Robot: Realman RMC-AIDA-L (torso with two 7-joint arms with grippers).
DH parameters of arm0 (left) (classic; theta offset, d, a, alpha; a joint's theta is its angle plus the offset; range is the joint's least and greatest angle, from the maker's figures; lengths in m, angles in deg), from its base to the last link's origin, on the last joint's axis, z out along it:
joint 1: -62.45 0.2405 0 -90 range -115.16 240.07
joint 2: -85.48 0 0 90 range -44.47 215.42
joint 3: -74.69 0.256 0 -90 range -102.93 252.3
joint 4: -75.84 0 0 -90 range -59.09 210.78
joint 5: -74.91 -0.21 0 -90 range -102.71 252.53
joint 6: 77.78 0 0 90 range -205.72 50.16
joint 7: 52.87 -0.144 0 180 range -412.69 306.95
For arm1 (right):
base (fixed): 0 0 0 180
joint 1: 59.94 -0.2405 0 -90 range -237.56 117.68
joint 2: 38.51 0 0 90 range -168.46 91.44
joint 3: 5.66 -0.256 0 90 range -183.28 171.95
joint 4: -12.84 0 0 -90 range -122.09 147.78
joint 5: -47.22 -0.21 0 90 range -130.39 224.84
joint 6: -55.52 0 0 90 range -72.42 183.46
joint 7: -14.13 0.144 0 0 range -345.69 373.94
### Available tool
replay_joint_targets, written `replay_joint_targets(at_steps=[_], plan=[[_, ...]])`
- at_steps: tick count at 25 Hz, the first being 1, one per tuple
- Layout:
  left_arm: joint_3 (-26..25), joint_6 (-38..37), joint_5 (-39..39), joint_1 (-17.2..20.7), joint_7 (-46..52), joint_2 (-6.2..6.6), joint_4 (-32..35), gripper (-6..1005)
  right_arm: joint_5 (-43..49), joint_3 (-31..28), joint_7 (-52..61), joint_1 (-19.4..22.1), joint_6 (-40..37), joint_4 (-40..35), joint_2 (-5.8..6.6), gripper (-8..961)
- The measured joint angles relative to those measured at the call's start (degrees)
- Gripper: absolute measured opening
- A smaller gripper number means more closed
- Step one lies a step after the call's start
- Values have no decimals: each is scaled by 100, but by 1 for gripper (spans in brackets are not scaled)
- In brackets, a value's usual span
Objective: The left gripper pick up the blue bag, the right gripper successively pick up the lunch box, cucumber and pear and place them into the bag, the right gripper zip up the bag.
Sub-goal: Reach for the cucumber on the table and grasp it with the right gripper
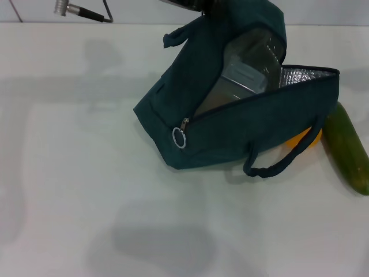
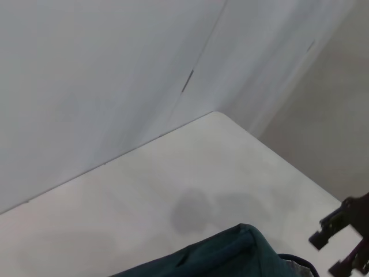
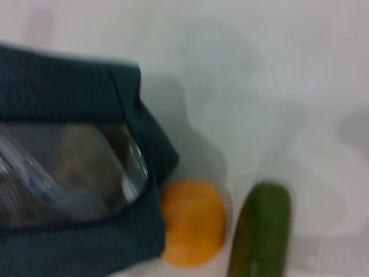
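**Lunch box in the bag, cucumber and pear still on the table**

Nearest the robot, the white table (image 1: 86,190) is bare. Past that, right of centre, the blue bag (image 1: 230,133) lies tilted with its mouth open toward the right and far side. Its zipper pull (image 1: 180,136) hangs at the near-left end of the opening, and a loose carry strap (image 1: 282,161) droops off the near-right side. The bag is soft fabric with a foil lining; I judge it will sag and fold unless held up by its top edge or far handle (image 1: 179,36), so the mouth needs to be kept spread.

Inside the opening sits the clear lunch box (image 1: 242,75), also visible in the right wrist view as a transparent lid (image 3: 69,167). It looks rigid and smooth, likely slippery on its flat faces.

To the right of the bag, the cucumber (image 1: 349,147) lies on the table, running near to far. It is long, firm and smooth-skinned; a hold across its middle would balance it best. Between the cucumber and the bag, partly tucked under the bag's edge, is the yellow-orange pear (image 1: 305,140), touching the fabric and just beside the cucumber. It is round and probably bruises easily, so a gentle hold across its widest part suits it.

Only the left gripper's fingers show. The left arm's camera looks over the bag's far top edge (image 2: 230,254), so I judge the left gripper is at the bag's top and clamped there. The right gripper hovers above the bag's right end; it is wide open.
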State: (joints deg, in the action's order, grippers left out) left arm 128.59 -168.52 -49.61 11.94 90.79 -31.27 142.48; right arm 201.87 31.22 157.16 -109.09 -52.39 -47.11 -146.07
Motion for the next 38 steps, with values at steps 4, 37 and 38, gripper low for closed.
replay_joint_targets(at_steps=[4, 37, 38], plan=[[5, -5, 0, -28, -19, -18, -6, 48, 654, 238, 1, -285, 198, 261, -278, 873], [-3, -5, -2, 12, -118, -6, -20, 47, 984, 1586, 3, -595, 1767, 1395, -781, 798], [-3, -5, -2, 11, -118, -6, -20, 47, 987, 1588, 3, -581, 1776, 1396, -782, 795]])
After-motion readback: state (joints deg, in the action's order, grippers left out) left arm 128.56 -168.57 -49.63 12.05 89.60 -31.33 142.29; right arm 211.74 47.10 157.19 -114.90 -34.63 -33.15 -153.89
